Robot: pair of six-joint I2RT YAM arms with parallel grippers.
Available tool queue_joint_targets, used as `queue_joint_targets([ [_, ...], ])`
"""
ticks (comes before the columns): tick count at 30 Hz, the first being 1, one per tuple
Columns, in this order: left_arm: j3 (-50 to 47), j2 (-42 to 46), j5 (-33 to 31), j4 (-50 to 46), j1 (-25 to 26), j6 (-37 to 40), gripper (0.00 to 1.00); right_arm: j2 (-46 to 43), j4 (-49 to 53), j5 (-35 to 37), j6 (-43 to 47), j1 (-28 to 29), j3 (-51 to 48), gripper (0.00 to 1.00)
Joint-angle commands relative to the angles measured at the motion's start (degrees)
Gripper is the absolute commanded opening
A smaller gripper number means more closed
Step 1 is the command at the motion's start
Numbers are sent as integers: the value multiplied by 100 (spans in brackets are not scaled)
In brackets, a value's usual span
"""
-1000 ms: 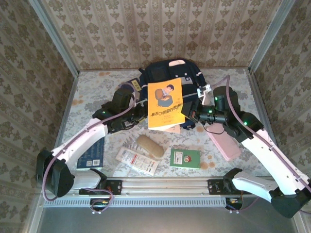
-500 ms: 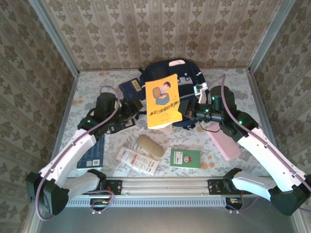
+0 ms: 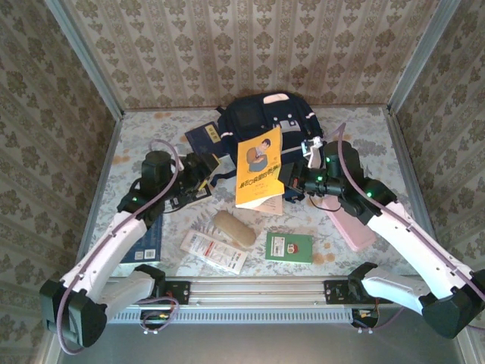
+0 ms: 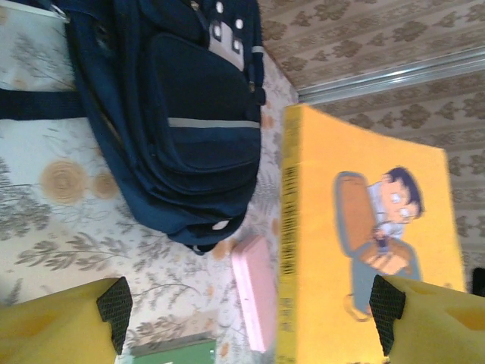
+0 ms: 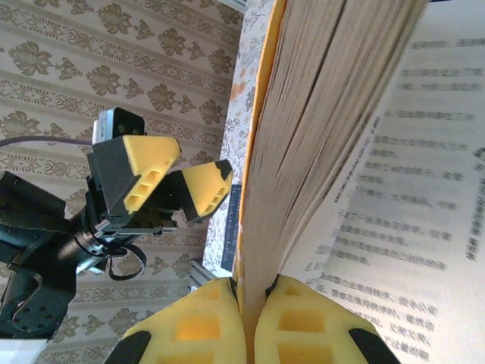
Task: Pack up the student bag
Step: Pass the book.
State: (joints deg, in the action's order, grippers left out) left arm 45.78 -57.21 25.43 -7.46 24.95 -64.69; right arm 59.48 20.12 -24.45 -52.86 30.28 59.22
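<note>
Right gripper [image 5: 254,294] tight on yellow book [image 3: 259,167] (left gripper [image 4: 250,311] wide, empty), student bag [image 3: 261,117] behind

Book [image 3: 259,167] — seemingly before student bag [image 3: 254,114]

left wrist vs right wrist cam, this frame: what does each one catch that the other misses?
Left wrist, not right wrist: the student bag, a pink case, a green book's corner, and the cartoon front cover of the yellow book.
Right wrist, not left wrist: that book's page edges and a printed page, with the right claw shut on it.
Both: the yellow book, the open left claw, the floral table and the patterned wall.
</note>
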Motion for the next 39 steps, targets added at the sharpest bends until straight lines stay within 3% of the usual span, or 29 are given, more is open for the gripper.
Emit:
queue_joint_targets([
  [1, -99, -116, 381, 1025, 210, -360, 83, -165, -952, -284, -125, 13, -116, 0],
  [6, -46, -448, 327, 1267, 557, -295, 80, -187, -1289, -419, -335, 13, -272, 0],
  [17, 67, -966, 447, 1891, 775, -700, 77, -240, -2117, -760, -776, 13, -634, 0],
  [20, 19, -998, 460, 2305, 782, -903, 67, -185, -2288, -827, -881, 13, -726, 0],
  [29, -217, -919, 336, 3172, 783, -1176, 7, -145, -2032, -624, -739, 15, -898, 0],
  [30, -230, -894, 307, 3237, 783, -1191, 2, -161, -2001, -587, -727, 13, -930, 3],
  [31, -250, -865, 267, 3275, 779, -1204, 0, -173, -1939, -537, -698, 21, -957, 13],
  [33, -266, -779, 156, 3273, 772, -1201, 0, -213, -1761, -408, -612, 13, -966, 45],
  [35, -308, -639, -74, 3263, 775, -1187, 0, -306, -1405, -103, -516, 11, -966, 69],
  [37, -373, -429, -470, 3260, 783, -1184, 0, -496, -1189, 287, -548, 14, -1082, 87],
  [39, -436, -198, -1017, 3201, 839, -1171, 0, -687, -1303, 527, -765, 14, -1295, 98],
])
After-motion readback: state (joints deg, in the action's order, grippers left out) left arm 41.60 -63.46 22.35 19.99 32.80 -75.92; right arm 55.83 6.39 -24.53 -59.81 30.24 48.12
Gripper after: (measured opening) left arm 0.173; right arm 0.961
